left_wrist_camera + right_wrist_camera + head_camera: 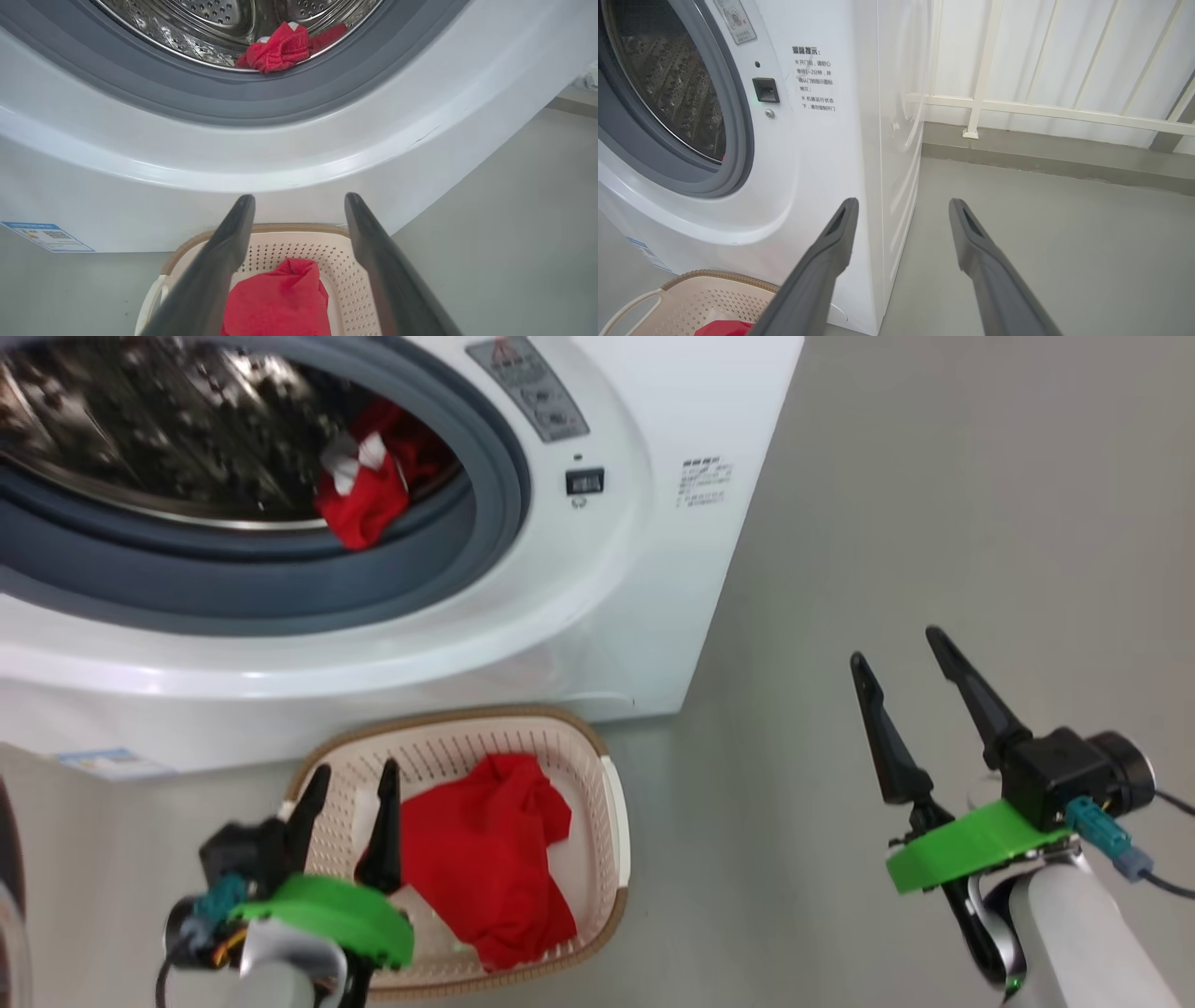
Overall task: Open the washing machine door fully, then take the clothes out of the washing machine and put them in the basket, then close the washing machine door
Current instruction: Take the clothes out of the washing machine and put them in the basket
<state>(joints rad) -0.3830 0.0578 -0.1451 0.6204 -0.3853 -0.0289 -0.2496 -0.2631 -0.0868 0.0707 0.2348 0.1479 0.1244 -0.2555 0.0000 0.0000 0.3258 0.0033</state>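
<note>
Left gripper (pixel 353 777) hung wide open and empty over the basket (pixel 616 821), one red garment (pixel 485 863) inside; right gripper (pixel 896 651) likewise open. A second garment (pixel 366 495) lay at the drum lip (pixel 215 520), best pinched deep.

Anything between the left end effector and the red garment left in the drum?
No loose thing. The left end effector, open above the basket, sits lower than the opening, so the washer's front lip and grey seal lie between it and the garment.

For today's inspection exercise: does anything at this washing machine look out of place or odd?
One red garment droops over the drum's lip onto the grey rubber ring. A thin crack-like line marks the white front.
</note>
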